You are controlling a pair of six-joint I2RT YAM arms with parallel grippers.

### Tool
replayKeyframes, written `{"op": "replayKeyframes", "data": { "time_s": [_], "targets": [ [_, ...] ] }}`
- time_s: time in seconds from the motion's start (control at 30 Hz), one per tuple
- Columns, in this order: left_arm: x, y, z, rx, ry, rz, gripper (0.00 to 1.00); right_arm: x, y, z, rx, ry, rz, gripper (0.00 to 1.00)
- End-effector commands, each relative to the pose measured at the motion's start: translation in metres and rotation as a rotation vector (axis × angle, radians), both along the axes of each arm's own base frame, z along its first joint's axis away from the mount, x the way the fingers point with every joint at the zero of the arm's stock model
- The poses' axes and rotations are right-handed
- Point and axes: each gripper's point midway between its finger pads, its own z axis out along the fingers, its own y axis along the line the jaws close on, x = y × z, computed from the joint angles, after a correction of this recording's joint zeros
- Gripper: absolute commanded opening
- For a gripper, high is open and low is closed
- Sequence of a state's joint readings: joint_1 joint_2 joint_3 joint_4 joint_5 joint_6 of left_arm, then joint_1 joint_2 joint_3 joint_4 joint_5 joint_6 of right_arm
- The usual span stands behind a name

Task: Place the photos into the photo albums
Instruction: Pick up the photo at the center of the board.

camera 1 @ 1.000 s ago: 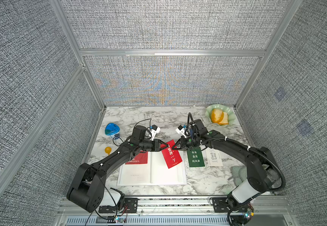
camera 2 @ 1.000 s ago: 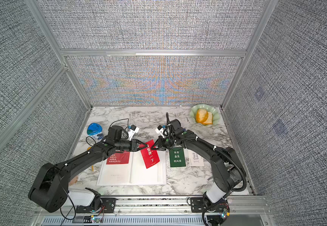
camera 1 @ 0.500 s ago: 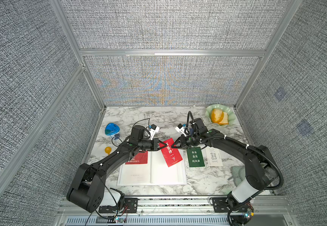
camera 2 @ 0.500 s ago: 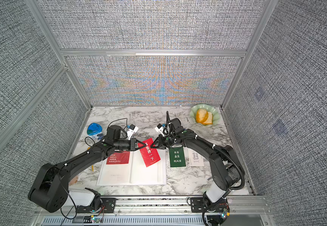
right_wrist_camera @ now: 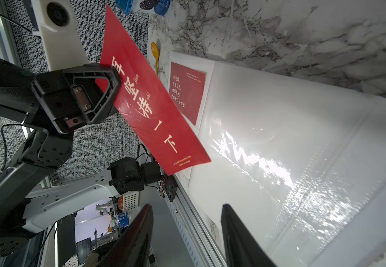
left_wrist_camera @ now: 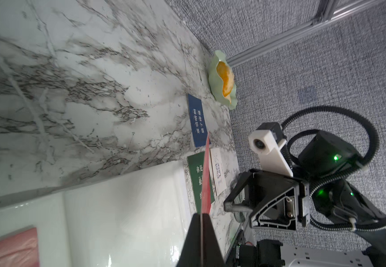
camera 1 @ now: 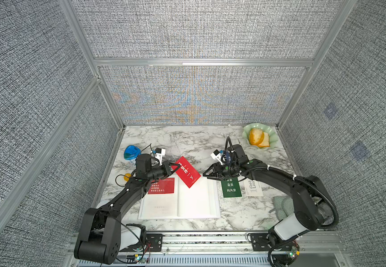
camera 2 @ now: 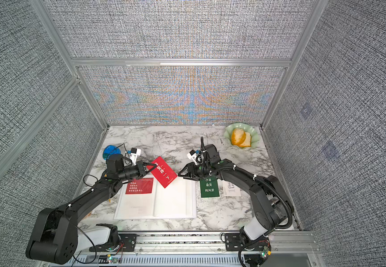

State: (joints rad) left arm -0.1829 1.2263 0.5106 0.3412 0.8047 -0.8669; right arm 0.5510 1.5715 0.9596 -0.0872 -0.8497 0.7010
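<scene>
- Right wrist view: left jaws clenched on a red card (right_wrist_camera: 150,104), held tilted over the open album (right_wrist_camera: 279,138); right jaws released, empty.
- Album's left page holds a second red card (right_wrist_camera: 187,92).
- Green dish (camera 1: 247,133) at the far corner of the bench (camera 1: 187,141) holds orange food (camera 1: 256,136).
</scene>
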Motion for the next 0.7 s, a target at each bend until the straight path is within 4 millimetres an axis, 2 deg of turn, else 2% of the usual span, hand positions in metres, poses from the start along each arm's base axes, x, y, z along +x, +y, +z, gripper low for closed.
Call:
{"op": "replayKeyframes", "data": {
  "time_s": [0.0,0.13,0.17,0.33,0.53,0.63,0.67],
  "targets": [
    [0.011,0.011,0.019,-0.083,-0.047,0.104,0.0,0.008,0.017,0.018,0.073,-0.051,-0.034,0.56],
    [0.01,0.022,0.021,-0.118,-0.049,0.184,0.0,0.015,0.029,0.023,0.114,-0.06,-0.076,0.58],
    [0.01,0.023,0.022,-0.126,-0.051,0.2,0.0,0.012,0.029,0.014,0.115,-0.033,-0.086,0.58],
    [0.007,0.032,0.02,-0.154,-0.04,0.266,0.0,0.016,0.042,0.01,0.156,-0.021,-0.118,0.58],
    [0.003,0.037,0.017,-0.178,-0.023,0.304,0.0,0.021,0.062,0.02,0.212,-0.017,-0.122,0.58],
    [0.001,0.039,0.018,-0.193,-0.026,0.319,0.0,0.02,0.069,0.012,0.204,0.004,-0.121,0.58],
    [0.001,0.039,0.018,-0.195,-0.026,0.322,0.0,0.023,0.074,0.021,0.225,-0.012,-0.116,0.57]
  ]
}}
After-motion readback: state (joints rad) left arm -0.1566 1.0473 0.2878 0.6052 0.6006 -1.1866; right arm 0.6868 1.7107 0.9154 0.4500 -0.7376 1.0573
